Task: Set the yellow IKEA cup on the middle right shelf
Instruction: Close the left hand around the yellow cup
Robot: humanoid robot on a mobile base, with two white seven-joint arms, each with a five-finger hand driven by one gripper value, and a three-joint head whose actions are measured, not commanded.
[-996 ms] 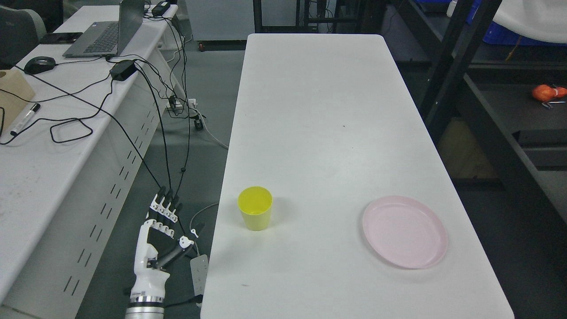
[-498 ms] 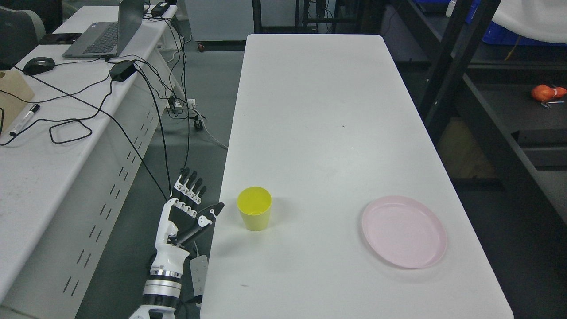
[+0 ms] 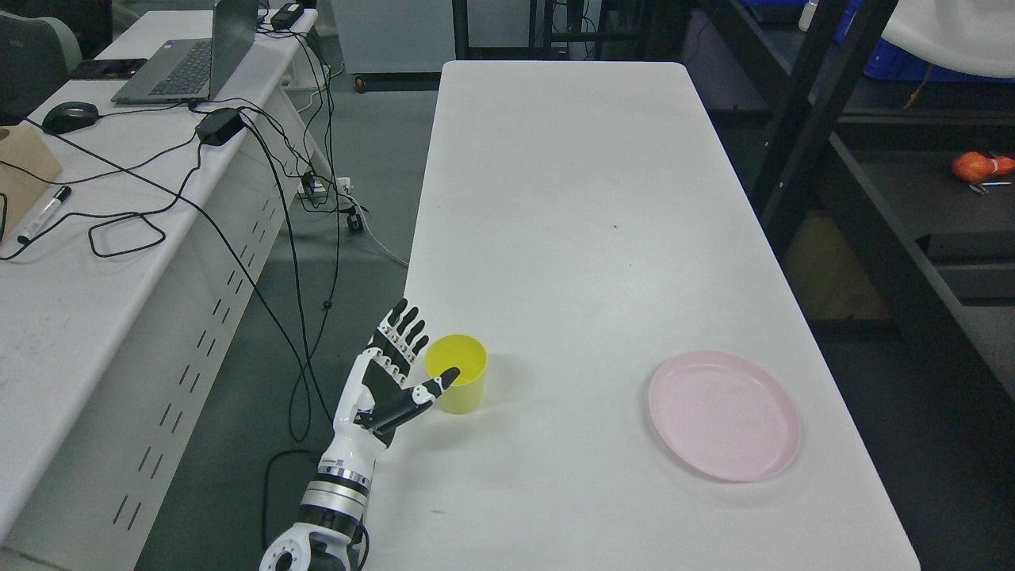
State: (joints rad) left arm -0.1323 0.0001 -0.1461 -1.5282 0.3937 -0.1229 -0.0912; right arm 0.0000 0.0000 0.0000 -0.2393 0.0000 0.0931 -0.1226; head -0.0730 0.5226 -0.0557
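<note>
A yellow cup (image 3: 464, 381) stands upright on the white table (image 3: 571, 238) near its left edge, mouth up and empty. My left hand (image 3: 412, 361) sits just left of the cup with its fingers (image 3: 400, 329) straight and spread. The thumb reaches across the front of the cup's rim. The hand holds nothing. A dark metal shelf unit (image 3: 896, 182) stands to the right of the table. My right arm does not show.
A pink plate (image 3: 723, 415) lies on the table at the front right. An orange object (image 3: 982, 166) rests on a shelf board at the right. To the left stands a desk (image 3: 87, 262) with a laptop (image 3: 190, 59), mouse, marker and hanging cables.
My left hand has moved right, from beside the table's left edge to the cup's left side. The cup and plate have stayed put.
</note>
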